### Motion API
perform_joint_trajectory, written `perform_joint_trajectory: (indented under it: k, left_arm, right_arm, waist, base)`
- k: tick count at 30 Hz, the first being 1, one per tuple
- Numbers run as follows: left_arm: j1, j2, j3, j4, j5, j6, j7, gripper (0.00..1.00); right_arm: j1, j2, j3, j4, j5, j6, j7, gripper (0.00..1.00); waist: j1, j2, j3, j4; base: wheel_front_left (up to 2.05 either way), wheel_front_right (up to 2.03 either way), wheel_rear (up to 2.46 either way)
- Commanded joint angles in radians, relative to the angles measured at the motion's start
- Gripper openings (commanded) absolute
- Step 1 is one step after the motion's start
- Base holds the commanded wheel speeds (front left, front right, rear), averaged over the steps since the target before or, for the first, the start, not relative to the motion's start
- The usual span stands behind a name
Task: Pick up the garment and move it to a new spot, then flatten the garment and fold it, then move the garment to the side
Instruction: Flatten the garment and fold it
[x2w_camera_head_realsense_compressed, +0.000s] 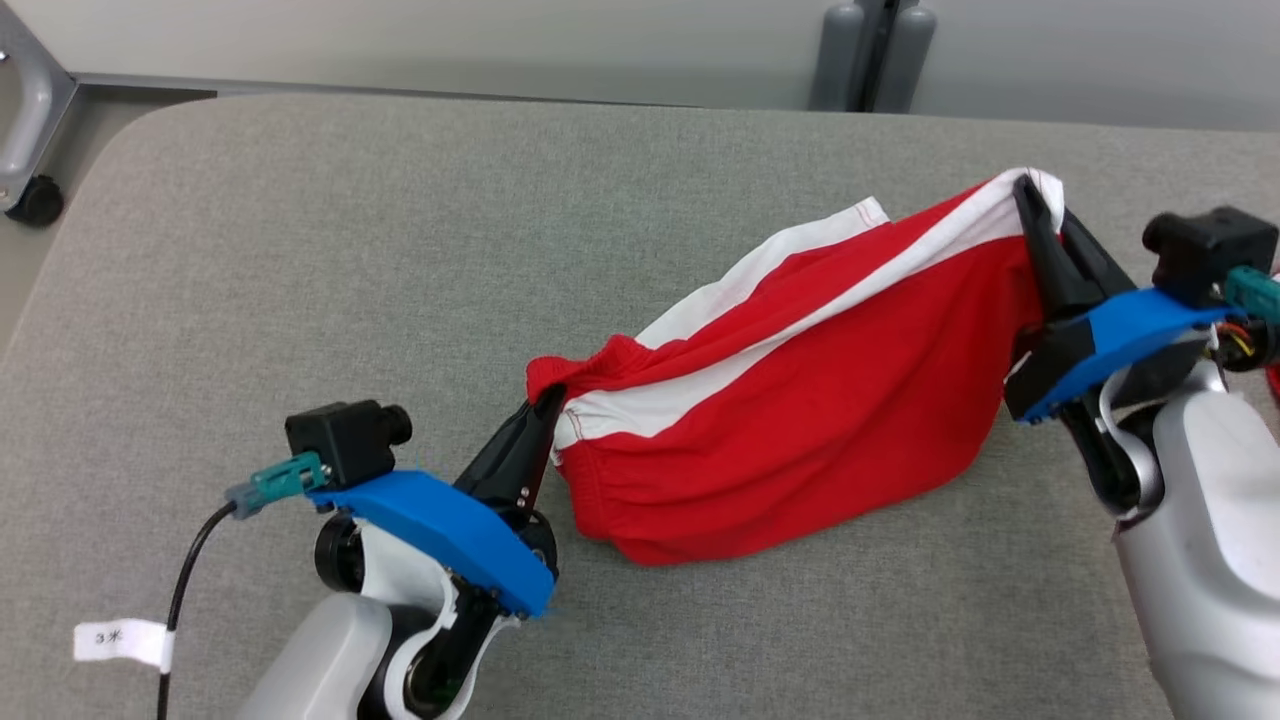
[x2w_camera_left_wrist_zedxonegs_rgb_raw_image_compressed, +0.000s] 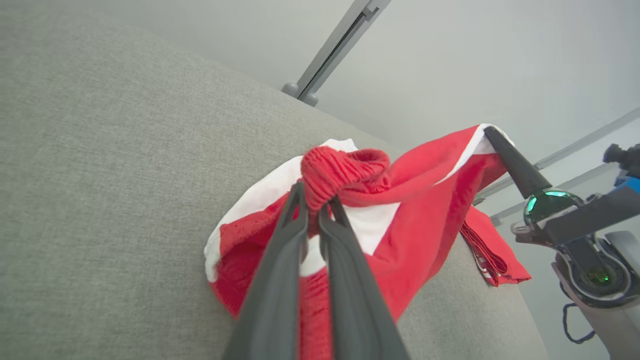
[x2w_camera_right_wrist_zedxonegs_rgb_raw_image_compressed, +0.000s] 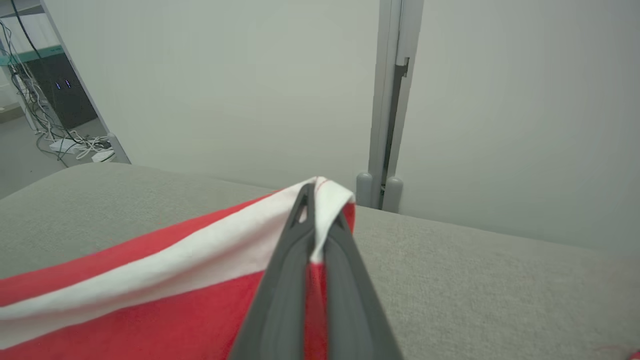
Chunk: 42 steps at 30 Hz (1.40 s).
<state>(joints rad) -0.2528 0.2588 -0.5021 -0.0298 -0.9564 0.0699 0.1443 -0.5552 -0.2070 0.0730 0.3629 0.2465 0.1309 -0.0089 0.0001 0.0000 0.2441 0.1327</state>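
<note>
The garment (x2w_camera_head_realsense_compressed: 800, 420) is a pair of red shorts with white side stripes, stretched between my two grippers above the grey padded table (x2w_camera_head_realsense_compressed: 300, 300). My left gripper (x2w_camera_head_realsense_compressed: 550, 400) is shut on the gathered red waistband (x2w_camera_left_wrist_zedxonegs_rgb_raw_image_compressed: 340, 170) at the garment's left end. My right gripper (x2w_camera_head_realsense_compressed: 1025, 190) is shut on a white-striped corner (x2w_camera_right_wrist_zedxonegs_rgb_raw_image_compressed: 325, 200) at the raised right end. The cloth sags between them, and its lower edge rests on the table. In the left wrist view my right gripper (x2w_camera_left_wrist_zedxonegs_rgb_raw_image_compressed: 492, 132) holds the far corner.
The table's rounded far edge (x2w_camera_head_realsense_compressed: 500, 100) meets a pale wall with a grey post (x2w_camera_head_realsense_compressed: 870, 50). A castor and frame (x2w_camera_head_realsense_compressed: 30, 150) stand off the table's left corner. A black cable with a white tag (x2w_camera_head_realsense_compressed: 120, 640) hangs by my left arm.
</note>
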Motion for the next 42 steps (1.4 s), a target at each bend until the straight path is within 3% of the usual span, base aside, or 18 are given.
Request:
perform_joint_trajectory:
  k: [1, 15, 17, 19, 20, 21, 25, 32, 36, 42]
  left_arm:
    - [-0.052, -0.016, -0.002, 0.051, -0.002, 0.004, 0.010, 0.00]
    - [-0.253, -0.123, -0.011, 0.354, 0.005, -0.019, -0.006, 0.00]
    - [-0.266, -0.131, -0.014, 0.383, 0.002, -0.026, -0.012, 0.10]
    - [-0.273, -0.139, -0.016, 0.408, 0.002, -0.031, -0.021, 0.45]
    - [-0.275, -0.143, -0.019, 0.419, 0.004, -0.034, -0.026, 1.00]
    - [-0.278, -0.147, -0.024, 0.428, 0.009, -0.036, -0.033, 1.00]
    - [-0.281, -0.147, -0.029, 0.444, 0.027, -0.049, -0.072, 1.00]
    - [-0.225, -0.077, -0.031, 0.403, 0.098, -0.069, -0.185, 1.00]
    - [-0.175, -0.033, -0.015, 0.358, 0.131, -0.052, -0.248, 1.00]
    - [-0.073, 0.022, 0.020, 0.284, 0.163, 0.001, -0.333, 1.00]
  right_arm:
    - [-0.066, -0.014, 0.015, 0.068, 0.005, 0.000, 0.008, 0.00]
    - [-0.359, -0.027, 0.121, 0.502, 0.013, 0.000, -0.024, 0.00]
    - [-0.378, -0.023, 0.144, 0.547, 0.017, 0.000, -0.041, 0.11]
    - [-0.393, -0.018, 0.159, 0.586, 0.023, 0.000, -0.060, 0.27]
    - [-0.400, -0.014, 0.166, 0.604, 0.029, 0.000, -0.071, 0.56]
    - [-0.407, -0.009, 0.174, 0.621, 0.031, 0.000, -0.081, 1.00]
    - [-0.426, 0.000, 0.209, 0.667, 0.050, 0.000, -0.122, 1.00]
    - [-0.445, -0.018, 0.295, 0.693, 0.107, 0.000, -0.143, 1.00]
    - [-0.426, -0.048, 0.351, 0.689, 0.157, 0.000, -0.113, 1.00]
    - [-0.355, -0.110, 0.432, 0.683, 0.260, 0.000, 0.016, 1.00]
  waist:
    - [-0.0001, 0.0000, 0.033, 0.025]
    - [-0.0001, 0.0000, 0.122, 0.082]
    - [-0.0001, 0.0000, 0.124, 0.085]
    - [-0.0001, 0.0000, 0.123, 0.087]
    - [-0.0001, 0.0000, 0.122, 0.087]
    - [-0.0001, 0.0000, 0.120, 0.087]
    - [-0.0001, 0.0000, 0.108, 0.082]
    - [-0.0001, 0.0000, 0.065, 0.068]
    - [-0.0001, 0.0000, 0.031, 0.063]
    - [-0.0001, 0.0000, -0.004, 0.064]
  base:
    - [0.00, 0.00, 0.00]
    - [0.00, 0.00, 0.00]
    - [0.00, 0.00, 0.00]
    - [0.00, 0.00, 0.00]
    - [0.00, 0.00, 0.00]
    - [0.00, 0.00, 0.00]
    - [0.00, 0.00, 0.00]
    - [0.00, 0.00, 0.00]
    - [0.00, 0.00, 0.00]
    - [0.00, 0.00, 0.00]
